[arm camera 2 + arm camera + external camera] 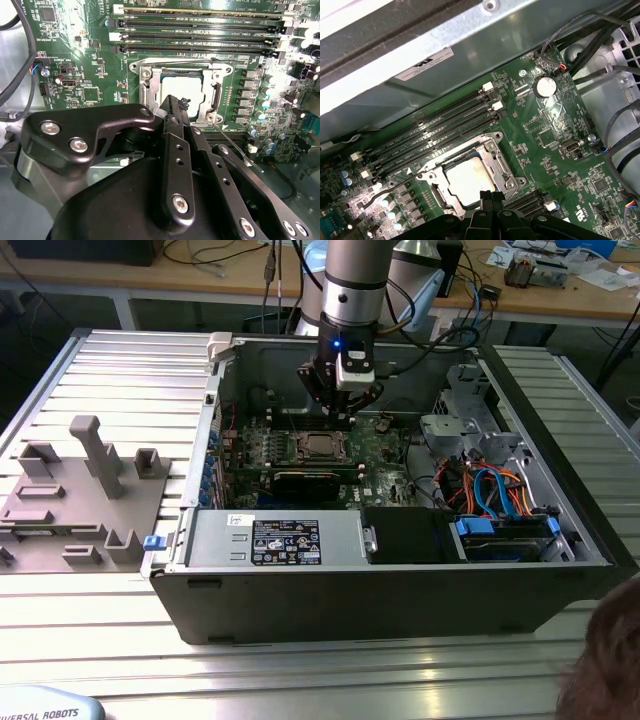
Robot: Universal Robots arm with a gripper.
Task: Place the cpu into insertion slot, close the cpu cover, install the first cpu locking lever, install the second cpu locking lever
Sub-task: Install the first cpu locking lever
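The cpu [182,89] lies flat in the insertion slot [136,65], its silver top showing in both wrist views. The cpu cover [493,161] lies down around the cpu [469,181], framing it through its square window. My gripper [178,102] hangs just above the cpu's near edge with its black fingers pressed together and nothing between them. A thin wire locking lever [231,144] sticks out slantwise from one side of the socket. In the exterior view the gripper [345,412] hovers over the socket [318,447] inside the open computer case.
Long memory slots [200,35] run along one side of the socket. A long black card [315,480] lies in front of it. Bundled cables [480,485] and a drive cage [450,425] fill the exterior view's right. Case walls [215,420] surround the board. A grey fixture [90,475] stands outside.
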